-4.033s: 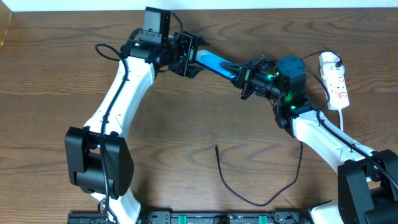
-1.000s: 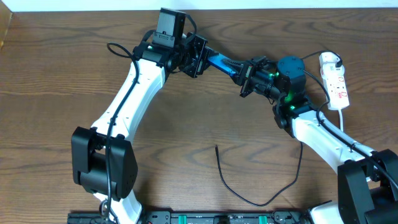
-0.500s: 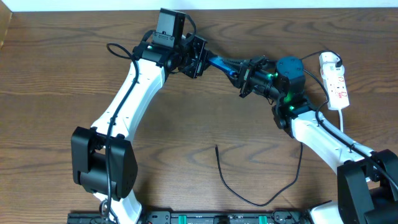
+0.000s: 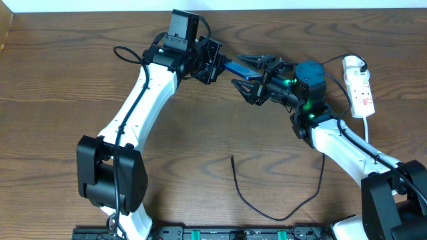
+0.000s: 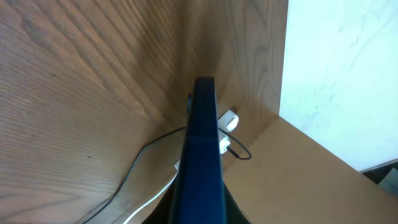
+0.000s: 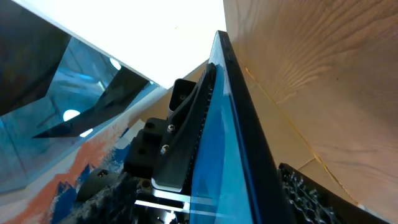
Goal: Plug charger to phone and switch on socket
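Note:
The phone [image 4: 231, 66], blue-screened and black-edged, hangs in the air over the far middle of the table. My left gripper [image 4: 212, 61] is shut on its left end. In the left wrist view the phone [image 5: 202, 143] runs edge-on out from the left gripper [image 5: 200, 214]. My right gripper [image 4: 245, 75] stands open around the phone's right end, its fingers clear of it. In the right wrist view the phone [image 6: 239, 155] passes between the right gripper's [image 6: 205, 208] spread pads [image 6: 311, 196]. The charger [image 4: 267, 213] lies loose on the near table. The socket [image 4: 360, 90] lies at the far right.
The socket's white cord [image 5: 155, 193] and a thin black cable [image 5: 140, 158] trail across the wood below the phone. A white wall runs along the table's far edge [image 4: 267, 5]. Both arm bases stand at the near edge.
My right gripper has opened and let go of the phone's right end. The left gripper has closed on the phone.

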You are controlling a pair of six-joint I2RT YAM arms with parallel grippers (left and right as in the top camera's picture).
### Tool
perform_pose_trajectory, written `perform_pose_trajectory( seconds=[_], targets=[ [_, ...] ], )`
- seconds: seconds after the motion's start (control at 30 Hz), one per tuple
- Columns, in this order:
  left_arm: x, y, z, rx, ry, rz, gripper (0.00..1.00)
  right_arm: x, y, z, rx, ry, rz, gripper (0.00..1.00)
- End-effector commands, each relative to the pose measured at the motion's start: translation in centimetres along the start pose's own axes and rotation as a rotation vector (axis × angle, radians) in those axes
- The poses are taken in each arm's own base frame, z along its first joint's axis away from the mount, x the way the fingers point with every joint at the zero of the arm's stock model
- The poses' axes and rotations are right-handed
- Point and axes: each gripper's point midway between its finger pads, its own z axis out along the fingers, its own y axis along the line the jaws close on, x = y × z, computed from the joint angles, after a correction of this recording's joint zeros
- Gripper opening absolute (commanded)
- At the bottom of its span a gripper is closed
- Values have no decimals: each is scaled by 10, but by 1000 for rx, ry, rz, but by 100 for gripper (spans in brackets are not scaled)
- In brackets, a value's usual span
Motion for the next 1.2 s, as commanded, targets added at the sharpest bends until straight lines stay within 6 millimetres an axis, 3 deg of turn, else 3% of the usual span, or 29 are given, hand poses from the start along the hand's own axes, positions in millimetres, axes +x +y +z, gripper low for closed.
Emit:
perform_pose_trajectory(
  seconds=[0.0, 0.33, 0.63, 0.83, 1.17],
  targets=[
    [-9, -11, -15, 40, -26, -9, 7, 8, 13, -1, -26, 10, -29, 70],
    [-50, -12, -38, 78, -66, -75, 7, -11, 23, -11, -47, -30, -97, 74],
    [-70, -13, -59, 121, -22, -125, 7, -36, 17, -22, 1, -100, -305, 99],
    [-71, -14, -65, 135, 6, -135, 7, -47, 11, -26, 47, -123, -570, 99],
    [-60, -15, -65, 144, 70, -67, 7, -40, -1, -26, 103, -44, -1043, 99]
  ],
)
